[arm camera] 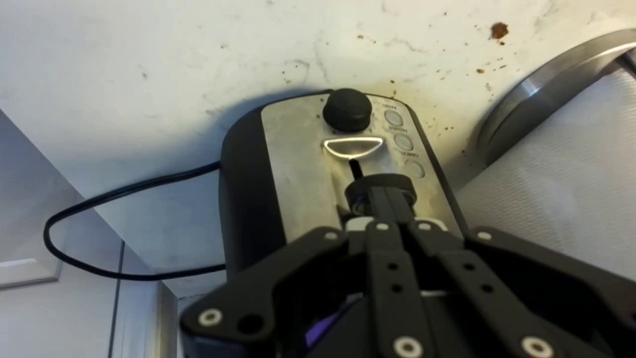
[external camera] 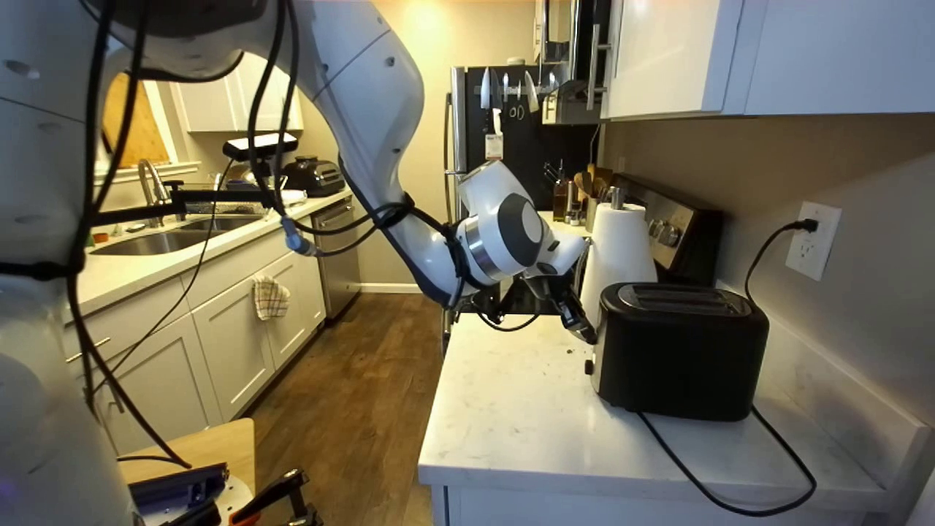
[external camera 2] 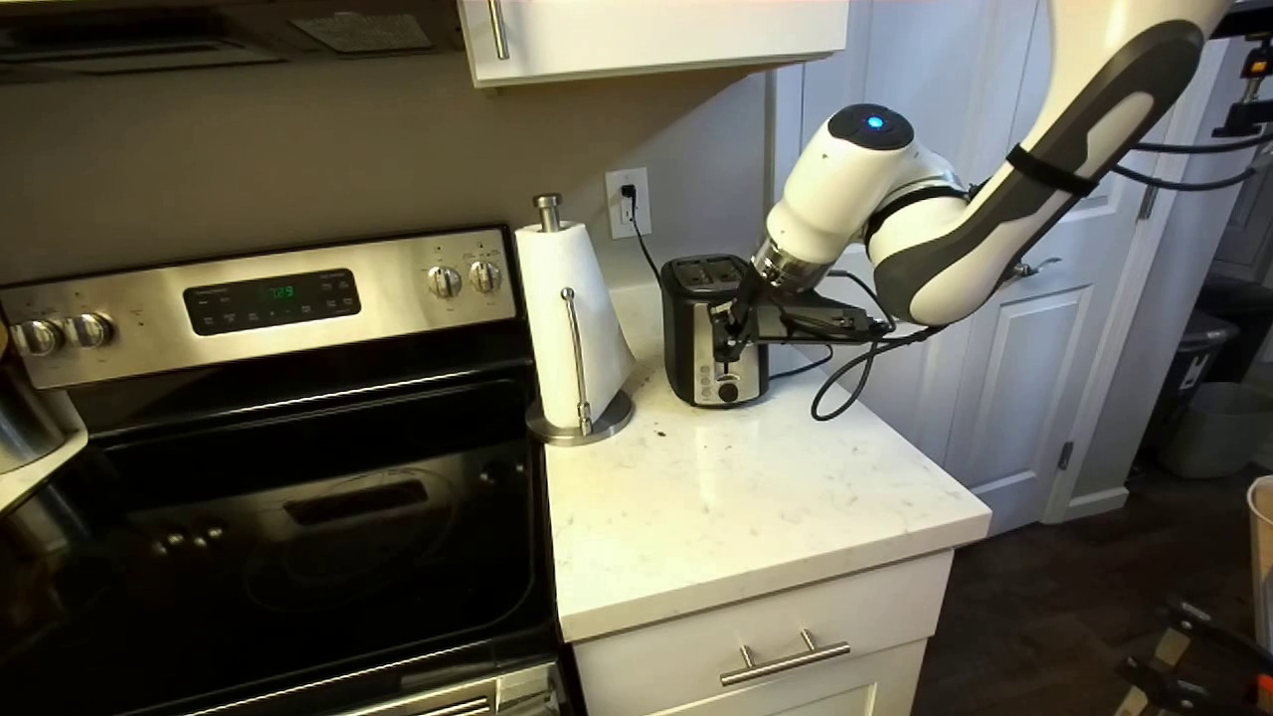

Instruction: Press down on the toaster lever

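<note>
The toaster [external camera: 683,358] stands on the countertop [external camera 2: 776,477], with the toaster lever [arm camera: 380,180] on its narrow end face, above a round black dial [arm camera: 348,110] and beside small round buttons [arm camera: 403,142]. A paper towel roll [external camera 2: 597,343] on a metal base [arm camera: 531,89] stands upright just beside the toaster, crowding that flank; the stove [external camera 2: 298,557] lies past the roll. Near the toaster's lever end, a brown spot [arm camera: 499,31] marks the countertop. A black cord [external camera: 760,513] loops out on the toaster's side away from the roll. The wall outlet [external camera: 813,252] is behind the toaster, a plug in it.

The arm [external camera: 372,131] bends down to the toaster's lever end, its gripper [arm camera: 390,201] slanting downward at the end face. The gripper is narrow, tips together, partly covering the lever in the wrist view; whether they touch it I cannot tell.
</note>
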Available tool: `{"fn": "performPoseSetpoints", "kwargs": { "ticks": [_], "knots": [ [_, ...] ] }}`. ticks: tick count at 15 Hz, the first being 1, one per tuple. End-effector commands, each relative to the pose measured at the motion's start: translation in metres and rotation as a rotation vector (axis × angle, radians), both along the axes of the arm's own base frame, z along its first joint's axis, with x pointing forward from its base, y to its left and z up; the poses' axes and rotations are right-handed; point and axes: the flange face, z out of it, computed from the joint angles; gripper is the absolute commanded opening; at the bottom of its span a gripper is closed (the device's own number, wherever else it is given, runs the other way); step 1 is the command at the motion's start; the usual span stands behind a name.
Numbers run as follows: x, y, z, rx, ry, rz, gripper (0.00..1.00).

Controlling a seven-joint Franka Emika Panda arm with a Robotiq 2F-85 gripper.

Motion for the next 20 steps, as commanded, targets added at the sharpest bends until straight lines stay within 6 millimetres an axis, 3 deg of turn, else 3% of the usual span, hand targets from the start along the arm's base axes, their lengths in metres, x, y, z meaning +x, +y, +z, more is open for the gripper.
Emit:
{"fn": "performPoseSetpoints", "kwargs": {
  "ticks": [1,4,8,11,13,20],
  "knots": [
    [0.01,0.004,-0.04,0.044,0.01,0.024,0.0],
    [0.016,0.007,-0.07,0.05,0.019,0.05,0.0],
    [0.025,0.011,-0.07,0.059,-0.005,0.073,0.0],
    [0.024,0.015,-0.08,0.049,0.014,0.087,0.0],
    [0.014,0.016,-0.073,0.036,0.012,0.112,0.0],
    [-0.031,0.03,-0.013,0.044,-0.023,0.193,0.0]
  ]
}}
